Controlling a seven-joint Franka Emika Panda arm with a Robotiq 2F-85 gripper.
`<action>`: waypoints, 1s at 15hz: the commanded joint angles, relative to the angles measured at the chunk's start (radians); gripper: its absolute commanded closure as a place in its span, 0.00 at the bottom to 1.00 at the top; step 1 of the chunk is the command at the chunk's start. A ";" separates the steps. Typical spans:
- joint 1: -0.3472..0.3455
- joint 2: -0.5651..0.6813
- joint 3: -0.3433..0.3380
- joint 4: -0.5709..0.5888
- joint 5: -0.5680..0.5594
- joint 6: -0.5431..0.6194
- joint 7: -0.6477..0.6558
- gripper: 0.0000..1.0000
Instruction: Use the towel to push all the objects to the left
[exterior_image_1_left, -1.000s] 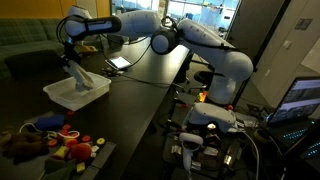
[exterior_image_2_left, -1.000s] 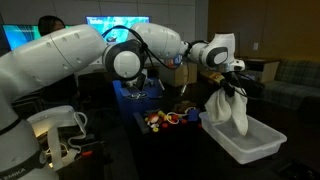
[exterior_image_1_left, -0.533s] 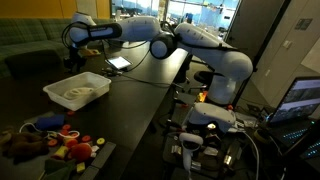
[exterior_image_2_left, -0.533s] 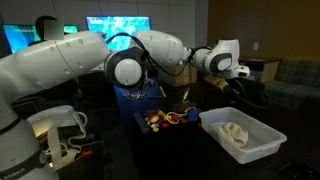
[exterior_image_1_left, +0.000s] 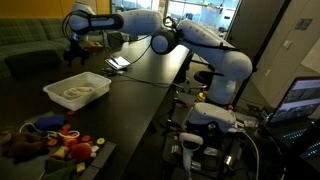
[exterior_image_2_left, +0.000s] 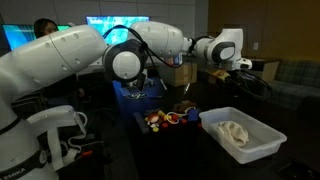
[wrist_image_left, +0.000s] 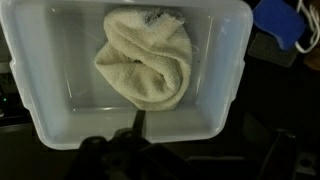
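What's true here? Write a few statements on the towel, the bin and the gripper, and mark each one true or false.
1. The towel lies inside the white bin. True.
2. The gripper is holding the towel. False: it hangs above the bin with the towel lying loose below it.
3. The towel is spread out flat. False: it is crumpled in a heap.
4. The small toys sit on the table, outside the bin. True.

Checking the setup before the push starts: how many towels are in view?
1. The towel lies crumpled inside the white bin; another could be hidden among the toys.
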 joint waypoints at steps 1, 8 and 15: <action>-0.020 -0.108 0.031 -0.084 0.029 -0.129 -0.039 0.00; -0.049 -0.273 0.101 -0.273 0.132 -0.285 -0.033 0.00; -0.108 -0.443 0.144 -0.604 0.257 -0.351 -0.065 0.00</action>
